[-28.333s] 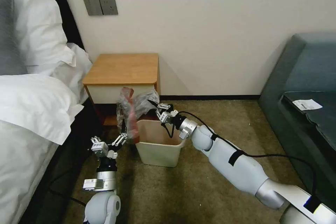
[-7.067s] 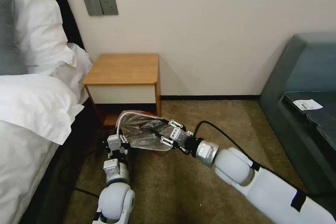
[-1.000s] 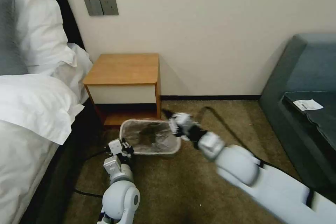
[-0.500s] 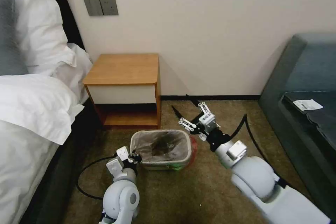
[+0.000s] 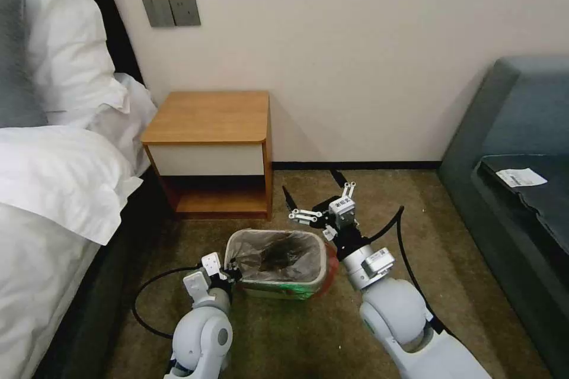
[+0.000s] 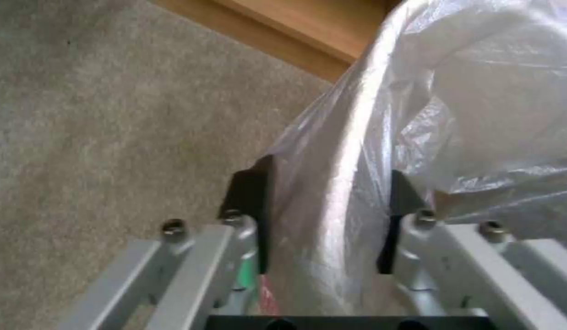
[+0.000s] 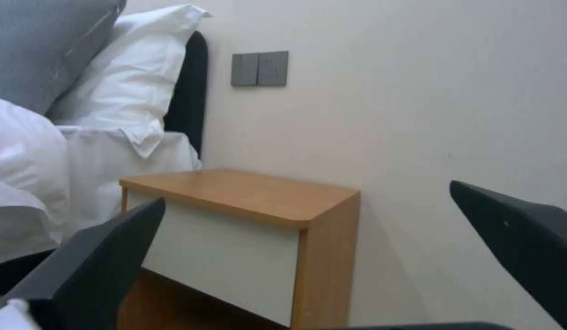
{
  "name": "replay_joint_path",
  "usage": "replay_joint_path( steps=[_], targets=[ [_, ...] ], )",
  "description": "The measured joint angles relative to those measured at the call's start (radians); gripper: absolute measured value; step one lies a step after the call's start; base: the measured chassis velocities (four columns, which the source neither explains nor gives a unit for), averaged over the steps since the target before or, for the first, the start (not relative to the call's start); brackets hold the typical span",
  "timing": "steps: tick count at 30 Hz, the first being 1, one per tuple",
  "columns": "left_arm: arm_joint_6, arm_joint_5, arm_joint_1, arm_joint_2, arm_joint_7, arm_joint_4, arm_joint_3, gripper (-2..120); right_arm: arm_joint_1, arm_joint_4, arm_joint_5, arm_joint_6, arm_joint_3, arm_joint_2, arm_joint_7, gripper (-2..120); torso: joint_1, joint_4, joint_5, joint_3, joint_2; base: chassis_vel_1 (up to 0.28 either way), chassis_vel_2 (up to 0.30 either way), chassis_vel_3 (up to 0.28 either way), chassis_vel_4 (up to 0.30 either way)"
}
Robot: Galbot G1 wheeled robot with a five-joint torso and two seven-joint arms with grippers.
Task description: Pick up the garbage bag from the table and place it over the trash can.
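Note:
The cream trash can (image 5: 274,292) stands on the carpet in front of the table (image 5: 207,115). The garbage bag (image 5: 275,254) lines it; the clear plastic is draped over the rim and its red band (image 5: 329,266) shows on the right side. My left gripper (image 5: 228,274) is at the can's left rim. In the left wrist view the left gripper (image 6: 326,220) is opening around the garbage bag (image 6: 479,105), with a pad on each side of the plastic. My right gripper (image 5: 312,186) hovers open just behind the can's right corner, holding nothing. The right gripper (image 7: 308,197) faces the table (image 7: 247,192).
A bed with white pillows (image 5: 53,177) fills the left side. A dark blue-grey sofa (image 5: 515,148) stands on the right. A black cable (image 5: 148,302) loops on the carpet beside my left arm. Open carpet (image 5: 415,201) lies between the can and the sofa.
The right gripper has let go of the bag's rim, opened and drawn back above the can's right corner. The lined can has slid toward me and slightly right. The left gripper has begun to open.

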Motion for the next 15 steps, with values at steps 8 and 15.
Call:
replay_joint_path(
  steps=[8, 15],
  targets=[
    [0.002, 0.009, 0.024, 0.012, 0.0, -0.024, -0.002, 67, 0.008, -0.012, -0.001, -0.001, 0.001, 0.023, 0.003, 114, 0.0, -0.0003, -0.0007, 0.0, 0.0, 0.0, 0.0, 0.0, 0.0],
    [0.023, -0.002, 0.059, 0.02, 0.0, -0.064, -0.021, 91, 0.014, -0.032, -0.007, -0.008, 0.004, 0.065, 0.012, 104, 0.0, -0.0003, -0.0006, 0.0, 0.0, 0.0, 0.0, 0.0, 0.0]
  ],
)
